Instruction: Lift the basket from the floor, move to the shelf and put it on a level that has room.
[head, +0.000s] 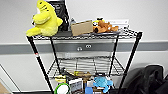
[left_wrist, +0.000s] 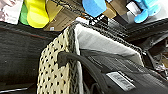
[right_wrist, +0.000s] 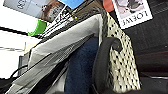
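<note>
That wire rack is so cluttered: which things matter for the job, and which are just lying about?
Job: woven basket; black wire rack; its bare second tier.

Lying about: yellow plush; cardboard box; orange plush; blue plush; black bag.

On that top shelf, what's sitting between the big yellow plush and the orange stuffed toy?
In the head view, a brown cardboard box stands between the yellow plush and the orange stuffed toy on the rack's top tier.
</note>
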